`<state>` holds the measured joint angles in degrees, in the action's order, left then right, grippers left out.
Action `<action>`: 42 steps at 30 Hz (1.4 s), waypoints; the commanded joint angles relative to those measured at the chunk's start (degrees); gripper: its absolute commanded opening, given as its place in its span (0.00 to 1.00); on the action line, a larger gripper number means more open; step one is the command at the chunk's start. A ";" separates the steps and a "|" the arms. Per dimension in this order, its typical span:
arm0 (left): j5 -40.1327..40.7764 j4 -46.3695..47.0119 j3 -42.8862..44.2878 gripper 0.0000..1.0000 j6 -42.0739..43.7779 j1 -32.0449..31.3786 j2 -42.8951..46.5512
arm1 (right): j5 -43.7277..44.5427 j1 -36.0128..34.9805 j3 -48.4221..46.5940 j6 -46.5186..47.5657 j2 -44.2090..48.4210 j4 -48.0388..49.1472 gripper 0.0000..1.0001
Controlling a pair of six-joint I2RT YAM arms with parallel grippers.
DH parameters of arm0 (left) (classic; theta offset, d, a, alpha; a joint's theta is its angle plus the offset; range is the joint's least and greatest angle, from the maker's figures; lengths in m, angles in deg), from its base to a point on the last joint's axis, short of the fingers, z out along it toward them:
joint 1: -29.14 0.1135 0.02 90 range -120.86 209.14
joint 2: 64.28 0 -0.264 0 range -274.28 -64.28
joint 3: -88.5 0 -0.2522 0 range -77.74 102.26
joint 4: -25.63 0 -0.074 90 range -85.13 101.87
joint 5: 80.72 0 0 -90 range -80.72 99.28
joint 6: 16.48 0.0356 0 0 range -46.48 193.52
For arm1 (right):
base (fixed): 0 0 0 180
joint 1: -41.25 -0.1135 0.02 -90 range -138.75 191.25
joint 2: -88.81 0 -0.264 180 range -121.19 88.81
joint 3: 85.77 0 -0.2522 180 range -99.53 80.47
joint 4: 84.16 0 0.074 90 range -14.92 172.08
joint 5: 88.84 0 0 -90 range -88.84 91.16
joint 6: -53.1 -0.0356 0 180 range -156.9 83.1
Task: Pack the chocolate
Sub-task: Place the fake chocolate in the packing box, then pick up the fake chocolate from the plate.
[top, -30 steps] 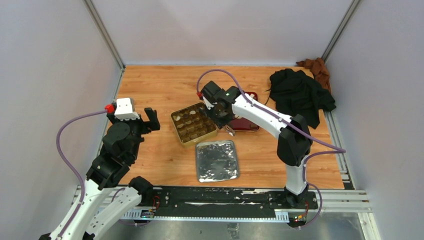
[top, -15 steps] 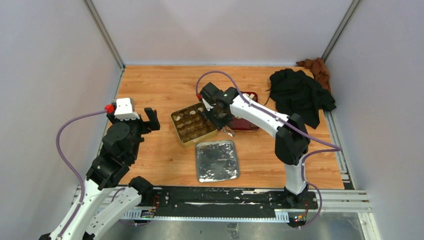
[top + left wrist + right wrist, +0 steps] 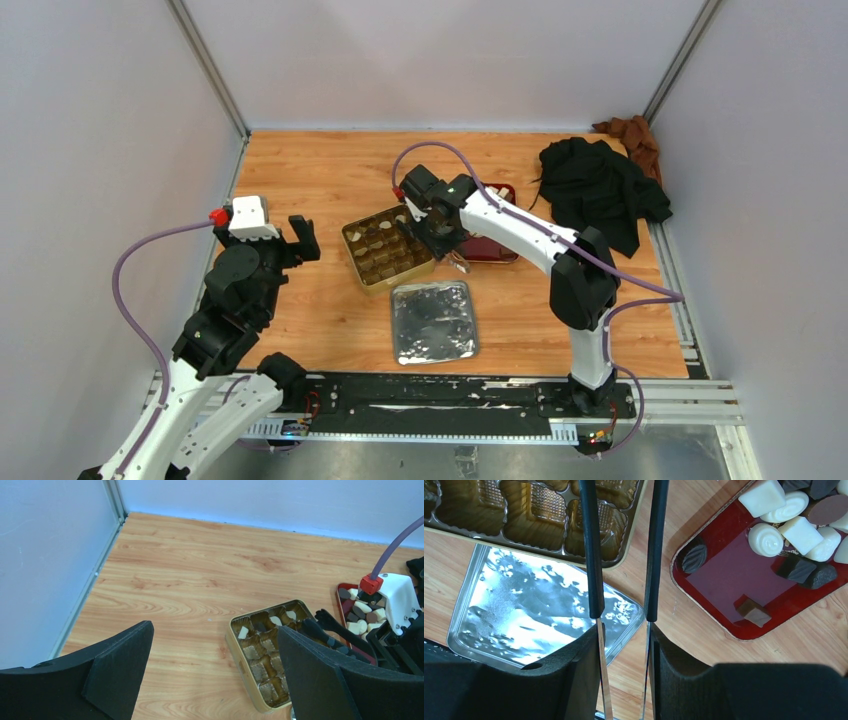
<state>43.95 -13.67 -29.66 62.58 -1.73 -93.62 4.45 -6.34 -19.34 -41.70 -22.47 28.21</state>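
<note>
Wooden table (image 3: 320, 170) bearing black cloth (image 3: 595, 185), foil tray (image 3: 433, 322), gold tin (image 3: 234, 650) and red tray (image 3: 724, 575). Right gripper (image 3: 624, 635) clamps tongs (image 3: 591, 555), their arms parted over the tin. Chocolate (image 3: 801, 532) lies mostly in the red tray beside them. Left gripper (image 3: 215, 635) gapes wide, empty.

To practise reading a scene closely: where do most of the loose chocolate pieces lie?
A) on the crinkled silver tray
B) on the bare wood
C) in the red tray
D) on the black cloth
C: in the right wrist view the cream and dark chocolate pieces lie together in the red tray, next to the tongs that the right gripper holds.
</note>
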 commanded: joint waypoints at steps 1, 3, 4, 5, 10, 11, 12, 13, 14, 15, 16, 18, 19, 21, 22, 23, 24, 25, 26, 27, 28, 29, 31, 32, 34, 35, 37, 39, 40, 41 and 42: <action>-0.21 1.33 -0.61 1.00 0.04 0.30 0.47 | 2.63 -0.66 0.63 0.57 2.52 -0.85 0.40; -0.15 1.39 -0.61 1.00 0.04 0.31 0.44 | 3.14 -0.66 1.22 0.53 3.52 -0.89 0.40; -0.19 1.42 -0.61 1.00 0.04 0.34 0.43 | 3.51 -0.59 1.65 0.50 3.83 -0.93 0.40; -0.14 1.39 -0.61 1.00 0.04 0.29 0.43 | 3.90 -0.58 2.24 0.45 4.59 -0.99 0.39; -0.18 1.32 -0.61 1.00 0.04 0.29 0.34 | 5.59 0.14 5.36 0.17 8.02 -1.07 0.38; -0.14 1.32 -0.61 1.00 0.04 0.29 0.34 | 5.93 0.37 6.06 0.08 8.74 -1.14 0.38; -0.22 1.39 -0.61 1.00 0.04 0.31 0.30 | 6.21 0.77 6.82 -0.01 9.57 -1.21 0.38; -0.22 1.32 -0.61 1.00 0.04 0.29 0.36 | 6.40 1.05 7.66 -0.08 10.23 -1.17 0.38; -0.24 1.31 -0.61 1.00 0.04 0.29 0.35 | 6.52 1.48 8.43 -0.22 10.92 -1.20 0.38; -0.23 1.32 -0.61 1.00 0.05 0.29 0.38 | 6.72 1.88 9.24 -0.26 11.57 -1.24 0.38; -0.23 1.36 -0.61 1.00 0.04 0.33 0.36 | 6.84 2.27 9.99 -0.31 12.20 -1.39 0.38; -0.22 1.36 -0.61 1.00 0.04 0.31 0.34 | 7.19 3.15 11.74 -0.46 13.50 -1.54 0.38; -0.18 1.32 -0.61 1.00 0.04 0.29 0.34 | 7.40 3.55 12.74 -0.56 14.29 -1.74 0.38; -0.22 1.36 -0.61 1.00 0.04 0.29 0.30 | 7.64 4.52 14.45 -0.65 15.59 -1.85 0.38; -0.22 1.32 -0.61 1.00 0.04 0.33 0.31 | 7.73 5.10 15.01 -0.65 16.18 -1.97 0.38; -0.22 1.33 -0.61 1.00 0.04 0.29 0.32 | 7.81 5.63 16.08 -0.73 16.83 -1.95 0.38; -0.24 1.33 -0.61 1.00 0.04 0.33 0.24 | 7.88 6.17 16.85 -0.62 17.34 -1.94 0.38; -0.29 1.37 -0.61 1.00 0.04 0.29 0.27 | 7.94 6.82 17.57 -0.58 17.87 -1.94 0.38; -0.23 1.33 -0.61 1.00 0.04 0.29 0.28 | 7.88 7.42 18.24 -0.57 18.35 -1.99 0.38; -0.27 1.36 -0.61 1.00 0.04 0.29 0.36 | 7.91 7.90 18.92 -0.44 18.76 -1.95 0.38; -0.24 1.37 -0.61 1.00 0.04 0.29 0.29 | 7.89 8.78 19.55 -0.33 19.19 -1.96 0.38; -0.22 1.35 -0.61 1.00 0.08 0.29 0.26 | 7.88 9.32 20.11 -0.20 19.44 -1.95 0.38; -0.23 1.36 -0.61 1.00 0.04 0.29 0.25 | 7.80 10.45 21.53 -0.08 19.97 -1.86 0.38; -0.27 1.37 -0.61 1.00 0.04 0.29 0.32 | 7.72 10.89 22.07 0.02 20.07 -1.86 0.38; -0.26 1.36 -0.61 1.00 0.04 0.29 0.22 | 7.61 11.88 23.29 0.18 20.40 -1.54 0.37; -0.23 1.33 -0.61 1.00 0.04 0.29 0.25 | 7.49 12.32 23.88 0.22 20.54 -1.39 0.37; -0.22 1.37 -0.61 1.00 0.04 0.29 0.26 | 7.27 13.14 24.89 0.29 20.80 -1.14 0.37; -0.25 1.36 -0.61 1.00 0.04 0.29 0.23 | 7.32 13.95 25.88 0.43 21.21 -0.88 0.37; -0.18 1.36 -0.61 1.00 0.04 0.29 0.25 | 7.27 14.40 26.23 0.60 21.29 -0.70 0.37; -0.16 1.29 -0.61 1.00 0.04 0.29 0.25 | 7.18 14.79 26.84 0.65 21.53 -0.50 0.37; -0.18 1.32 -0.61 1.00 0.04 0.35 0.25 | 7.17 15.27 27.18 0.85 21.62 -0.34 0.37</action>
<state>43.93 -13.51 -29.66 62.58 -1.73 -93.62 11.05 6.97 5.97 -41.74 -2.89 28.04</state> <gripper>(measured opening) 0.999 0.379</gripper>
